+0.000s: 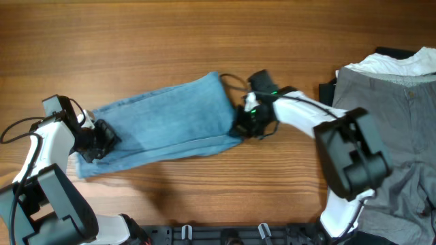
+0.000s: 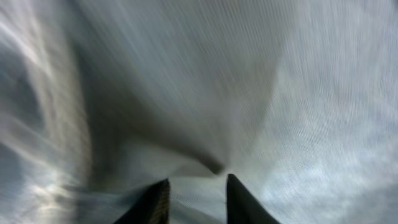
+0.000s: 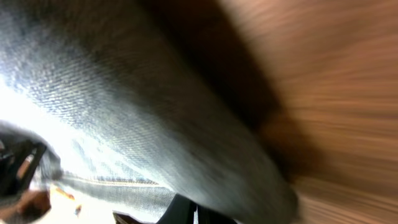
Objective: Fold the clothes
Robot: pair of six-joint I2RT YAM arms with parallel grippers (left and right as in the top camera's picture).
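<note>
The jeans (image 1: 170, 116) seem soft but heavy, best held at both ends; the left gripper (image 1: 101, 139) is opening, the right gripper (image 1: 242, 125) I cannot tell.

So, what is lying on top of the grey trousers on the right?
A white garment lies across the far edge of the grey trousers. The right arm stands over their near left part, so anything lying there is hidden.
</note>
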